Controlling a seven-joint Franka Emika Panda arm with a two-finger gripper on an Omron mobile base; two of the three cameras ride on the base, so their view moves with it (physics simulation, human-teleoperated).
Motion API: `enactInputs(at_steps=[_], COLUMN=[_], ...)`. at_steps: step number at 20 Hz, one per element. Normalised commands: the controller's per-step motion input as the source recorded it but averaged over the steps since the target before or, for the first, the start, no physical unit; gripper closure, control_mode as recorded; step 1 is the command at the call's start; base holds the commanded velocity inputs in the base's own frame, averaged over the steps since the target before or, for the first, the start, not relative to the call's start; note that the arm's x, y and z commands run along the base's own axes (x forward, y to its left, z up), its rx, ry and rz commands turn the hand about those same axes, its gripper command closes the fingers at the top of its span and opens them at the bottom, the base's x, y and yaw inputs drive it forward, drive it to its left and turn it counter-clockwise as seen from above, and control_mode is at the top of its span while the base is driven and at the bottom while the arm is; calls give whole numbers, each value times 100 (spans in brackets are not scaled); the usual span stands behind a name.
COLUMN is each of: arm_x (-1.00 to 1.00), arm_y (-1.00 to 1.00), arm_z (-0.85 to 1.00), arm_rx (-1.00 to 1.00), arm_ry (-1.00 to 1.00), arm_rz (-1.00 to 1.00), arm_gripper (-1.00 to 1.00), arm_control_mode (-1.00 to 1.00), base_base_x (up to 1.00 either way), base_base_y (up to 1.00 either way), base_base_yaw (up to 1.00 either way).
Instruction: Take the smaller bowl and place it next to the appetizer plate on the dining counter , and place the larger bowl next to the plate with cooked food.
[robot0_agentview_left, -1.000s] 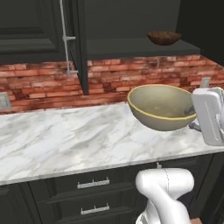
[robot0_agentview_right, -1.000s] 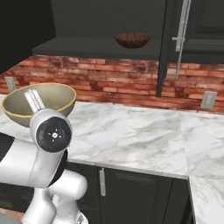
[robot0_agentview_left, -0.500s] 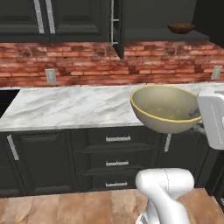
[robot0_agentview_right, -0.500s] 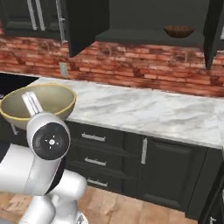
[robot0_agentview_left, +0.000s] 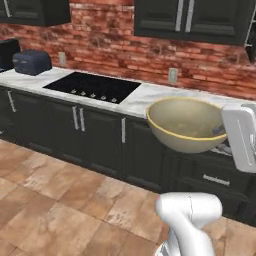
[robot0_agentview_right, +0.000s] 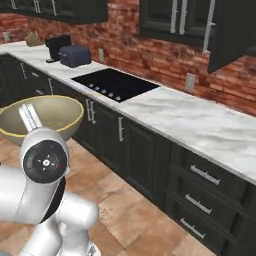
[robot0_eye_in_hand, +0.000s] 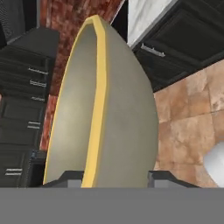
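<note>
While the arm holds it off any surface, the larger bowl (robot0_agentview_left: 186, 124) hangs in the air in front of the dark lower cabinets (robot0_agentview_left: 95, 137), above the tan tiled floor (robot0_agentview_left: 55, 210). It is a wide, deep beige bowl with a thin yellow rim, roughly upright with its opening facing up in the left base view. The gripper (robot0_eye_in_hand: 116, 177) is clamped on the bowl's wall at the rim: in the hand view one dark finger (robot0_eye_in_hand: 65, 177) lies against the inside face and the other against the outside, with the yellow rim running between them. In the left base view the white hand meets the bowl at its right edge; in the right base view the bowl (robot0_agentview_right: 47, 116) sits at the far left, behind the arm's round joint. Beyond the bowl, a black cooktop (robot0_agentview_right: 116, 83) is set into the white veined wall counter (robot0_agentview_right: 200, 125), with a dark toaster (robot0_agentview_right: 75, 55) further along it and a red brick wall (robot0_agentview_left: 125, 42) behind. Dark upper cabinets (robot0_agentview_left: 195, 20) hang above the brick.
</note>
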Motion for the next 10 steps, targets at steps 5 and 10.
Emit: enactInputs(at_steps=[5,10], arm_x=[0,0], arm_y=[0,0], arm_z=[0,0], arm_rx=[0,0], arm_ry=[0,0], arm_rz=[0,0], arm_gripper=[100,100], arm_control_mode=[100,100], base_base_x=[28,74], base_base_y=[58,49], base_base_yaw=[80,72])
